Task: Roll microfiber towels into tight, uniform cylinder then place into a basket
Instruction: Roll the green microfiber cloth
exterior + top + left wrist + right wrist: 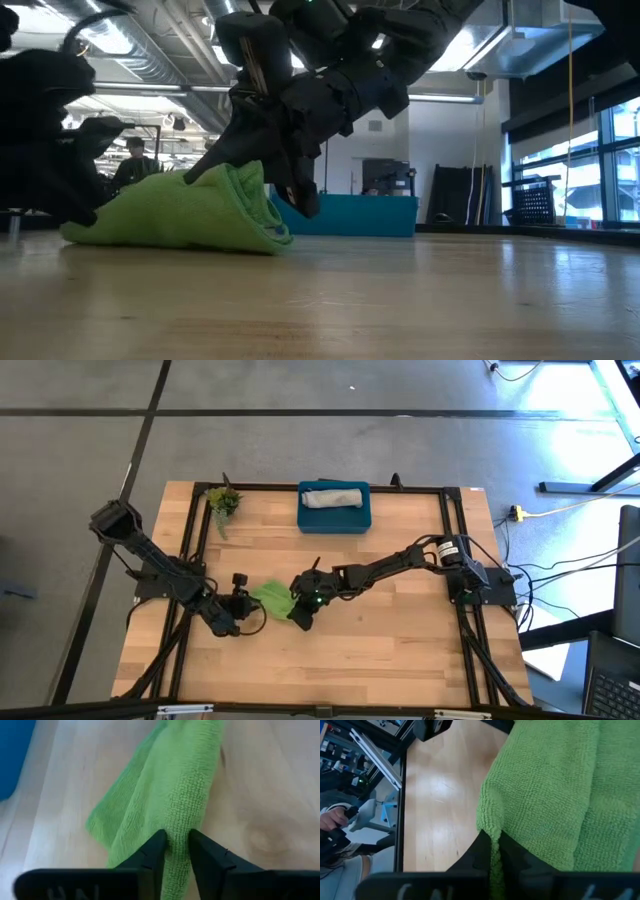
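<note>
The lime green towel (272,597) lies bunched and partly rolled on the wooden table near the middle front, and it also shows in the low view (180,212). My left gripper (246,608) is shut on its left end. My right gripper (298,610) is shut on its right end. The light grey towel (335,496) lies rolled inside the teal basket (335,520) at the far edge. My left gripper pinches a thick rolled fold of the green towel (176,832) between its two fingers (154,854), at the towel's left end. The fingers come low from the table's left, along the fold. The towel lies on the table beyond them. My right gripper pinches the green towel's edge (494,845) between its two fingers, at the towel's right end. In the low view the fingers (300,190) slant down from above and the right. That end (245,180) stands a little raised, and the rest lies on the table.
A small green plant sprig (222,501) lies at the far left of the table, left of the basket. Bare wood (400,650) lies to the right and near side of the towel. A person (335,825) shows beyond the table.
</note>
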Available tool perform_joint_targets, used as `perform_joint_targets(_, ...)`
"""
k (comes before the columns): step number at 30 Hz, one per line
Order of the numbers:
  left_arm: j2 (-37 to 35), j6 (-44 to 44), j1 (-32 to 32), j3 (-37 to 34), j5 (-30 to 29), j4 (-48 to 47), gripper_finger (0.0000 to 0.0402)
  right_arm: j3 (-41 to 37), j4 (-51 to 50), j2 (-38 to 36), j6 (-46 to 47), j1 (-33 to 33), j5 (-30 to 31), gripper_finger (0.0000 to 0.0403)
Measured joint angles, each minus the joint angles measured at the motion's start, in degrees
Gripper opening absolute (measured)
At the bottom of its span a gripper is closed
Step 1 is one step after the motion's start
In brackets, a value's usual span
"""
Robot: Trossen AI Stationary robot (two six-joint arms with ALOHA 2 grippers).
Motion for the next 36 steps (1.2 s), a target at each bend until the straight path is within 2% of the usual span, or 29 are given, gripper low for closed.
perform_joint_targets(6, 0.0, -0.9, 2.2, 0.0, 1.3, 0.0, 0.0009, 0.0, 0.0, 0.0, -0.1, 0.0, 0.0, 0.0015)
perform_joint_targets(11, 0.0, 1.7, 3.7, 4.0, 5.4, -4.3, 0.0002, 0.0, -1.3, 0.0, 0.1, 0.0, 0.0, 0.0016)
perform_joint_targets(17, 0.0, 5.4, 8.0, 11.9, 15.4, -12.4, 0.0001, 0.0, -2.7, 0.0, 0.1, 0.0, 0.0, 0.0016)
perform_joint_targets(23, 0.0, 7.4, 15.0, 15.8, 29.4, -15.8, 0.0000, 0.0, -5.9, 0.0, 0.0, 0.3, -0.4, 0.0016)
perform_joint_targets(28, 0.0, 9.4, 20.0, 15.9, 41.1, -17.8, 0.0000, 0.0, -7.1, 0.0, -1.3, 0.4, -7.2, 0.0016)
perform_joint_targets(36, 5.3, 9.8, 24.2, 16.1, 51.7, -17.2, 0.0000, 0.0, -6.8, 0.0, 0.4, 0.3, -13.0, 0.0016)
